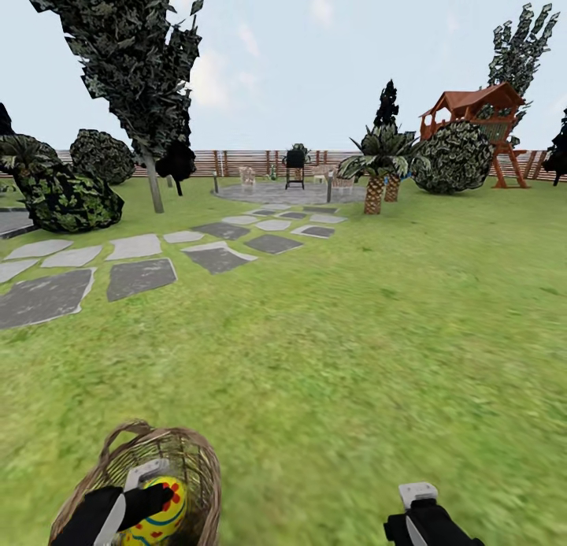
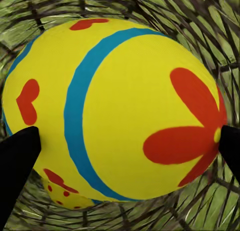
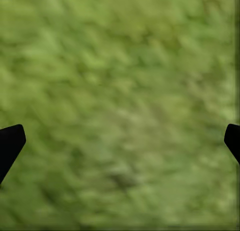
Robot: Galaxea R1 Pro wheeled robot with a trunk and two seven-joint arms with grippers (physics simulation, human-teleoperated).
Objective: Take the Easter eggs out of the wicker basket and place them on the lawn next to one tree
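While left hand [image 2: 120, 141] pinches egg [image 2: 115, 106] in basket [image 1: 193, 459] — long axis across fingers; right hand [image 3: 120, 138] spread.

The wicker basket [image 1: 185, 459] runs off the near edge of the head view, its base unseen. The left gripper [image 1: 150, 499] covers part of the Easter egg [image 1: 161, 514] inside. A second egg [image 2: 62, 193] peeks out beneath the first, mostly hidden. The right gripper [image 1: 421, 514] is cut off too. Far patio furniture [image 1: 295, 168] is too small to make out.

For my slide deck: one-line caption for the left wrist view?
Left hand closes around a painted Easter egg inside the wicker basket.
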